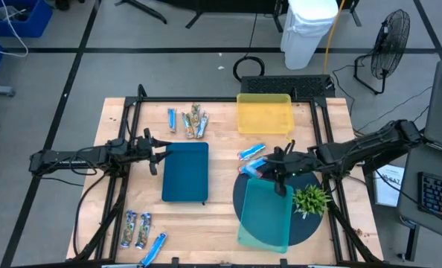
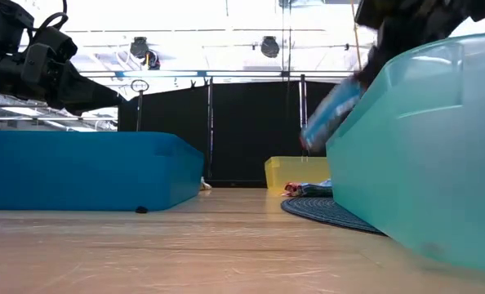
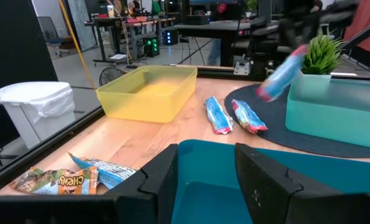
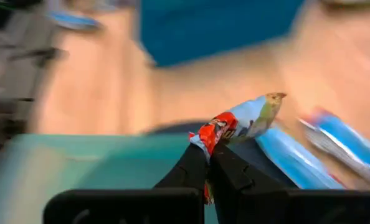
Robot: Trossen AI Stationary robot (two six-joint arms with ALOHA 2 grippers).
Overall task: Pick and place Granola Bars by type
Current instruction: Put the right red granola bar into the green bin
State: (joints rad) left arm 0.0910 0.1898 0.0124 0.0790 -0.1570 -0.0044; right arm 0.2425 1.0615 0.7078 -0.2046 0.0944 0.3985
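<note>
Gripping a blue-and-red wrapped granola bar (image 4: pixel 238 124), the right gripper (image 4: pixel 208 160) is clamped on its end.
It hangs by the teal plastic tray's (image 1: pixel 269 216) far edge; the left gripper (image 1: pixel 155 154) waits open by the dark-blue tray (image 1: pixel 185 171).

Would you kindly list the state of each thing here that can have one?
Right tool: shut on a blue bar, lifted by the teal tray's rim.
Left tool: open, empty, at the blue tray's edge.
Yellow tray: looks empty.
Blue tray: no bars seen inside.
Teal tray: on the dark mat.
Two bars: lying on the table between yellow and teal trays.
</note>
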